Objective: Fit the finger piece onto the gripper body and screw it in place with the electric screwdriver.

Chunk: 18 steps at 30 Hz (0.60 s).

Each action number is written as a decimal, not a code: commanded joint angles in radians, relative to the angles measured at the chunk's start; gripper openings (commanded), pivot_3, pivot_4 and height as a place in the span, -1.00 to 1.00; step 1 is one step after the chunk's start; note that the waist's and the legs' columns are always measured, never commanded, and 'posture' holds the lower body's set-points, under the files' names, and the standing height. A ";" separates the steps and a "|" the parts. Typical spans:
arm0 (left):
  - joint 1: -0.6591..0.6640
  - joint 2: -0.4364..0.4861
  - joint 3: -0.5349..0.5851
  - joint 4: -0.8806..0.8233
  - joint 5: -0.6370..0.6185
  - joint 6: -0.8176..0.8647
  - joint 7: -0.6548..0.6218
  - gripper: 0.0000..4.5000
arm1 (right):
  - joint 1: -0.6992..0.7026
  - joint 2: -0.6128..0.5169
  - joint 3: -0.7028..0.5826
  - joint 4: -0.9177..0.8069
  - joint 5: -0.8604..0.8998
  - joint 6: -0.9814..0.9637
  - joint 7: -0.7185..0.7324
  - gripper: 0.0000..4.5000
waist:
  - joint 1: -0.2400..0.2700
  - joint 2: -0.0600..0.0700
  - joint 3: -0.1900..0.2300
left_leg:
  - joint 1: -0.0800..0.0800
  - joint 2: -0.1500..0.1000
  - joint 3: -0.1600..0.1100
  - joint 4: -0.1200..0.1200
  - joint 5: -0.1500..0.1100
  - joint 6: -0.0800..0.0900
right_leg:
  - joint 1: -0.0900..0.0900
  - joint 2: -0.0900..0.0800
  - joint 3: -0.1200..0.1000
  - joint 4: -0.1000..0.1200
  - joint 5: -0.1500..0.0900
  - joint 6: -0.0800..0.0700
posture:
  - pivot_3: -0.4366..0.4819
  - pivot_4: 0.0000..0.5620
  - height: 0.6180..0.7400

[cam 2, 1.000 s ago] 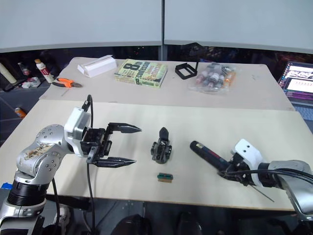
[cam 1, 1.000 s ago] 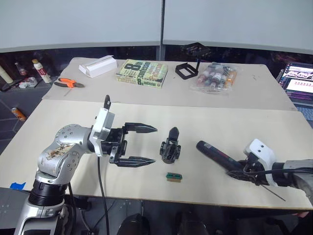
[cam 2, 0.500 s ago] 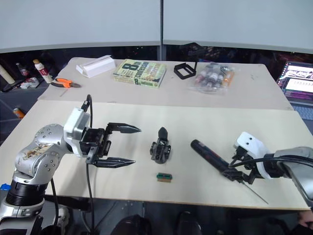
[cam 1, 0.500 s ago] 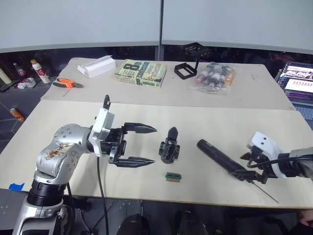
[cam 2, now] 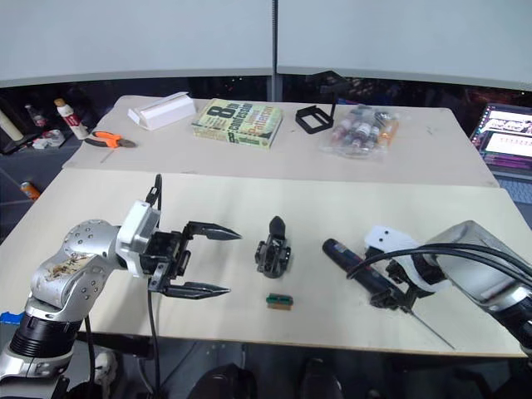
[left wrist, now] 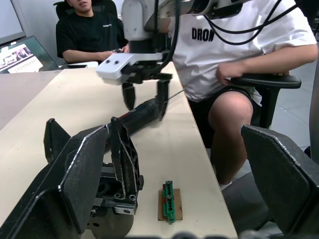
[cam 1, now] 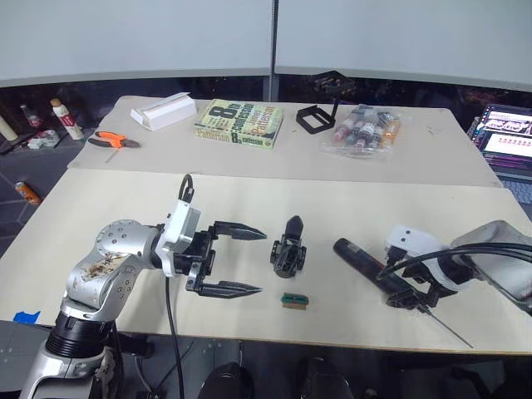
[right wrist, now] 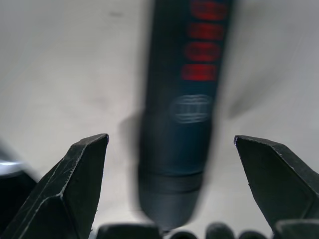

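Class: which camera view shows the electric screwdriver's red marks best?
The right wrist view: the electric screwdriver lies between the open right gripper, its red marks facing the camera. Both eye views show its whole length with the bit; the left wrist view shows it lengthwise, at a slant.

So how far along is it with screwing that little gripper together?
Barely started. Nothing looks screwed yet: the gripper body sits untouched on the table. The right claw, open, straddles the electric screwdriver without gripping it. The left claw hangs open nearby. Fitting and screwing remain.

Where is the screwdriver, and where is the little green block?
electric screwdriver (cam 1: 362, 258), left eye view, middle of its black barrel.
green block (cam 1: 294, 300), left eye view, its green top.
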 commanded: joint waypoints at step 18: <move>0.192 0.096 -0.010 -0.002 0.164 -0.087 0.065 1.00 | 0.313 0.061 -0.730 -0.106 0.300 -0.171 0.195 -0.15 | 0.006 -0.001 0.000 | -0.002 0.000 -0.002 -0.001 0.000 0.000 | 0.000 0.000 -0.004 -0.001 0.000 0.001 | -0.05 -0.47 1.00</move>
